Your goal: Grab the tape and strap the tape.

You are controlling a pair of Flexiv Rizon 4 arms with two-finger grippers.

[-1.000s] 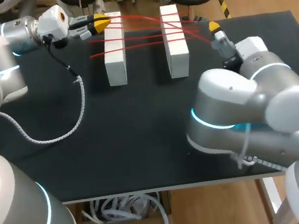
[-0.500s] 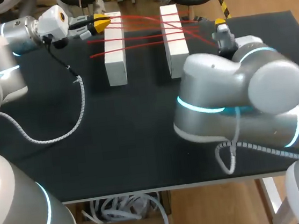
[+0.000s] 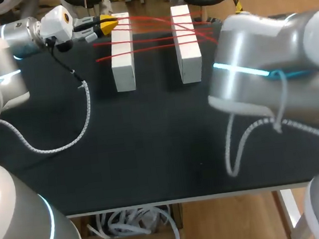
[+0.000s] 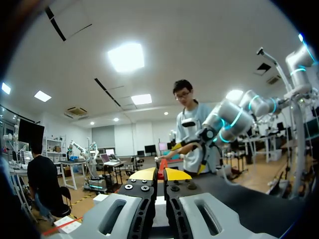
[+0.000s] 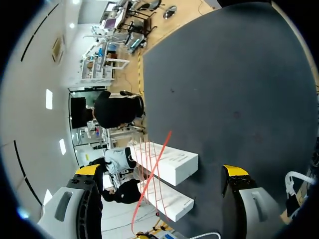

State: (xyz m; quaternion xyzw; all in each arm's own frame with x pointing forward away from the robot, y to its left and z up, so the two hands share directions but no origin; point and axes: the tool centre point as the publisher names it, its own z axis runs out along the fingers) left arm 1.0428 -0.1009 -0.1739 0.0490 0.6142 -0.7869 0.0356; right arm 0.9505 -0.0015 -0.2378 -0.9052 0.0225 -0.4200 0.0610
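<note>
Two white blocks (image 3: 122,51) (image 3: 186,41) stand side by side at the table's far edge. Several strands of red tape (image 3: 156,38) stretch across both of them. My left gripper (image 3: 105,24) sits by the far end of the left block, shut on the tape's end. The left wrist view shows its yellow fingertips (image 4: 144,174) pressed together, a bit of red tape (image 4: 162,164) just past them. My right arm (image 3: 269,66) fills the right side and hides its own gripper there. In the right wrist view that gripper (image 5: 162,170) is wide open and holds nothing; the blocks (image 5: 169,162) and red tape (image 5: 154,169) lie ahead.
A white coiled cable (image 3: 64,142) from the left arm trails over the black table (image 3: 151,149) at the left. Another cable loop (image 3: 237,145) hangs under the right arm. The right arm's elbow looms just to the right of the right block.
My right arm has swung up and over to the right, and its gripper has gone behind the arm in the head view. The left arm and the tape have stayed put.
</note>
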